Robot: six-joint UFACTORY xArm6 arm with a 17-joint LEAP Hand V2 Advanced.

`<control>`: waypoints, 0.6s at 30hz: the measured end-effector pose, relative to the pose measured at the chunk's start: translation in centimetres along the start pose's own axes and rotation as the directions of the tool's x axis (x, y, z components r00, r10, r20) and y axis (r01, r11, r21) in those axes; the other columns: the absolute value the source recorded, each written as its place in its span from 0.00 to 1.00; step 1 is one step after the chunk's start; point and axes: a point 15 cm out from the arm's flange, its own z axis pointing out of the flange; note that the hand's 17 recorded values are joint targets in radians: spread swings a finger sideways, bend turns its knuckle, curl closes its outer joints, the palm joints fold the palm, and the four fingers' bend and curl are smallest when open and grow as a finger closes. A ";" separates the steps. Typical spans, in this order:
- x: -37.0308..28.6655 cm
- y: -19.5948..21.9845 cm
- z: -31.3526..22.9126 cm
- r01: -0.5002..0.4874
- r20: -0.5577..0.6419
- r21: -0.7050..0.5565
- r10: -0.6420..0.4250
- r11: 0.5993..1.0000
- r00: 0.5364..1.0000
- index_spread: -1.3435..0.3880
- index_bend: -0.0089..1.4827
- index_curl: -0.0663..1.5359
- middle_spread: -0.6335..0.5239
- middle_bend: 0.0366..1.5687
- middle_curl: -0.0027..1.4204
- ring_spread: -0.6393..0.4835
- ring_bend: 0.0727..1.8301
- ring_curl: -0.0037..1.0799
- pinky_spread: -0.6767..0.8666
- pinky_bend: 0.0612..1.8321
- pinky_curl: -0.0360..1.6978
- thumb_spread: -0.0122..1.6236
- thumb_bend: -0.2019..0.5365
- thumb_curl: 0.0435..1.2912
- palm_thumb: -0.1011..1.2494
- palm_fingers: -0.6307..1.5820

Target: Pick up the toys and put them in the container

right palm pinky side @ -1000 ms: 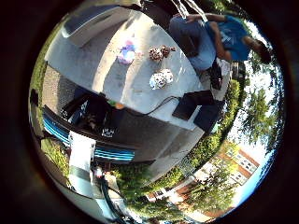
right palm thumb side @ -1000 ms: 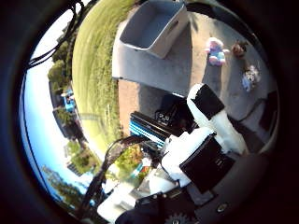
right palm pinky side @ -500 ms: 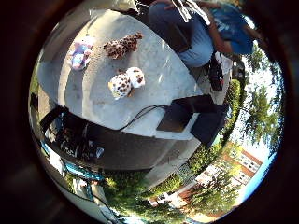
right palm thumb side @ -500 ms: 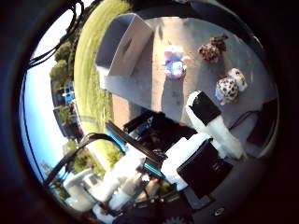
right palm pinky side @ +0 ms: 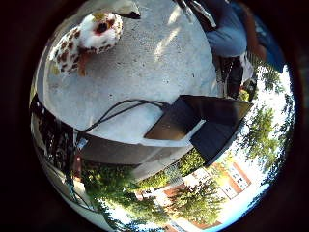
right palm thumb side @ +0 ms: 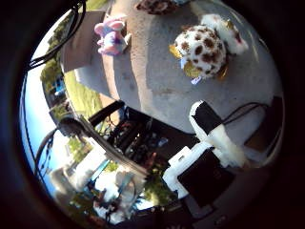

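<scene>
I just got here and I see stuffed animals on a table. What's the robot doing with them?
The robot's hand is above a grey table with soft toys on it. The closest one is a white spotted plush toy. A pink plush toy lies beside a container at the table's edge, and a brown spotted toy lies nearby. The hand holds nothing, and none of these toys is in the container yet. A dark laptop also sits on the table.

I see a white plush toy with brown spots (right palm thumb side: 204, 47) lying on the grey desk (right palm thumb side: 152, 81). A pink-and-purple plush toy (right palm thumb side: 112, 39) sits apart from it, beside the container (right palm thumb side: 80, 47). A brown spotted toy (right palm thumb side: 155, 5) lies near them, mostly cut off from view.
</scene>
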 end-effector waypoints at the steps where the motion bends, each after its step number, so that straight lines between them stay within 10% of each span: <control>1: 0.0 -0.1 0.8 0.005 0.001 -0.007 -0.005 1.000 1.000 0.60 0.12 0.20 0.57 0.08 0.22 0.78 0.17 0.31 0.70 0.24 0.17 0.69 0.23 0.27 0.61 0.32; 15: 0.1 -0.8 6.8 0.000 -0.060 -0.086 -0.005 0.996 0.998 0.63 0.14 0.22 0.57 0.09 0.21 0.79 0.16 0.30 0.71 0.23 0.17 0.68 0.24 0.26 0.61 0.34; 18: 0.2 -0.7 6.9 -0.001 -0.058 -0.085 -0.004 0.996 0.998 0.66 0.13 0.22 0.54 0.15 0.24 0.78 0.24 0.32 0.71 0.21 0.15 0.68 0.24 0.25 0.62 0.50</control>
